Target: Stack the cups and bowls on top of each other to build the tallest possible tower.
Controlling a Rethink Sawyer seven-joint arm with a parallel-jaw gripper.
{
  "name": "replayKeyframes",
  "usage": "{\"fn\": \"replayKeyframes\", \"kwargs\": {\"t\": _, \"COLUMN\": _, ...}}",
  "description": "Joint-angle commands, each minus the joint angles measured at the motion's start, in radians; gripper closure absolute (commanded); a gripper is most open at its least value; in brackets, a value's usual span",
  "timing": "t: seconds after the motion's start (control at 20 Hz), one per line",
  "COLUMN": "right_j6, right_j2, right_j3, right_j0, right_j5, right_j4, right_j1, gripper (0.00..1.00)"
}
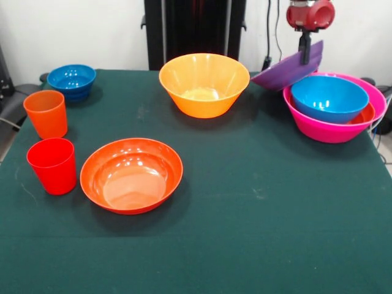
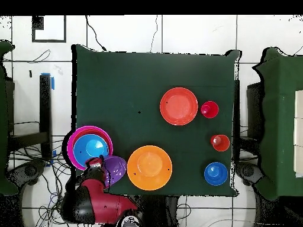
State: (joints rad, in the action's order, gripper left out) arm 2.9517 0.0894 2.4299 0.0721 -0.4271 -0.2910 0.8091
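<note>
The red and black arm comes down at the table's far corner; its gripper (image 1: 304, 54) pinches the rim of the glossy purple plastic bowl (image 1: 288, 70), holding it tilted in the air just beside the tower (image 1: 334, 122); this is a large magenta-pink bowl with a red-orange bowl and a blue bowl (image 1: 328, 98) nested inside; the orange tumbler (image 1: 46, 113) and red tumbler (image 1: 52, 165) stand near each other on the green table (image 1: 245, 233).

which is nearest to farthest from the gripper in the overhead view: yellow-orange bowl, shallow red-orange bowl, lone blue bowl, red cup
From the gripper, which grips the tilted purple plastic bowl:
1. Glossy yellow-orange plastic bowl, just beside it.
2. Shallow red-orange plastic bowl, mid-table, farther up.
3. Lone blue plastic bowl, near the right edge.
4. Small red plastic cup, far right and up.
</note>
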Motion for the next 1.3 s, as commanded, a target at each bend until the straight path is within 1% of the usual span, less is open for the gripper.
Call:
{"fn": "replayKeyframes", "kwargs": {"t": 0.05, "right_j6": 0.174, "right_j2": 0.068, "right_j3": -0.044, "right_j0": 0.022, "right_j5": 0.082, "right_j4": -0.058, "right_j1": 0.060, "gripper": 1.00}}
{"fn": "replayKeyframes", "kwargs": {"t": 0.1, "right_j6": 0.175, "right_j2": 0.072, "right_j3": -0.034, "right_j0": 0.019, "right_j5": 0.104, "right_j4": -0.059, "right_j1": 0.083, "gripper": 1.00}}
{"fn": "replayKeyframes", "kwargs": {"t": 0.25, "right_j6": 0.168, "right_j2": 0.071, "right_j3": 0.006, "right_j0": 0.023, "right_j5": 0.244, "right_j4": -0.082, "right_j1": 0.214, "gripper": 1.00}}
{"fn": "replayKeyframes", "kwargs": {"t": 0.35, "right_j6": 0.165, "right_j2": 0.066, "right_j3": 0.012, "right_j0": 0.030, "right_j5": 0.314, "right_j4": -0.093, "right_j1": 0.266, "gripper": 1.00}}
{"fn": "replayKeyframes", "kwargs": {"t": 0.45, "right_j6": 0.164, "right_j2": 0.063, "right_j3": 0.011, "right_j0": 0.030, "right_j5": 0.334, "right_j4": -0.093, "right_j1": 0.279, "gripper": 1.00}}
{"fn": "replayKeyframes", "kwargs": {"t": 0.55, "right_j6": 0.162, "right_j2": 0.058, "right_j3": 0.013, "right_j0": 0.032, "right_j5": 0.383, "right_j4": -0.098, "right_j1": 0.315, "gripper": 1.00}}
{"fn": "replayKeyframes", "kwargs": {"t": 0.6, "right_j6": 0.158, "right_j2": 0.045, "right_j3": 0.009, "right_j0": 0.044, "right_j5": 0.421, "right_j4": -0.107, "right_j1": 0.338, "gripper": 1.00}}
{"fn": "replayKeyframes", "kwargs": {"t": 0.7, "right_j6": 0.154, "right_j2": 0.031, "right_j3": 0.002, "right_j0": 0.056, "right_j5": 0.449, "right_j4": -0.114, "right_j1": 0.353, "gripper": 1.00}}
{"fn": "replayKeyframes", "kwargs": {"t": 0.85, "right_j6": 0.150, "right_j2": 0.021, "right_j3": -0.007, "right_j0": 0.065, "right_j5": 0.446, "right_j4": -0.119, "right_j1": 0.349, "gripper": 1.00}}
{"fn": "replayKeyframes", "kwargs": {"t": 0.95, "right_j6": 0.150, "right_j2": 0.045, "right_j3": -0.010, "right_j0": 0.034, "right_j5": 0.389, "right_j4": -0.099, "right_j1": 0.311, "gripper": 1.00}}
{"fn": "replayKeyframes", "kwargs": {"t": 1.05, "right_j6": 0.143, "right_j2": 0.047, "right_j3": -0.034, "right_j0": 0.015, "right_j5": 0.316, "right_j4": -0.075, "right_j1": 0.245, "gripper": 1.00}}
{"fn": "replayKeyframes", "kwargs": {"t": 1.1, "right_j6": 0.127, "right_j2": 0.025, "right_j3": -0.057, "right_j0": 0.020, "right_j5": 0.273, "right_j4": -0.068, "right_j1": 0.202, "gripper": 1.00}}
{"fn": "replayKeyframes", "kwargs": {"t": 1.2, "right_j6": 0.123, "right_j2": 0.027, "right_j3": -0.087, "right_j0": 0.010, "right_j5": 0.214, "right_j4": -0.052, "right_j1": 0.150, "gripper": 1.00}}
{"fn": "replayKeyframes", "kwargs": {"t": 1.3, "right_j6": 0.107, "right_j2": 0.010, "right_j3": -0.113, "right_j0": 0.019, "right_j5": 0.184, "right_j4": -0.055, "right_j1": 0.116, "gripper": 1.00}}
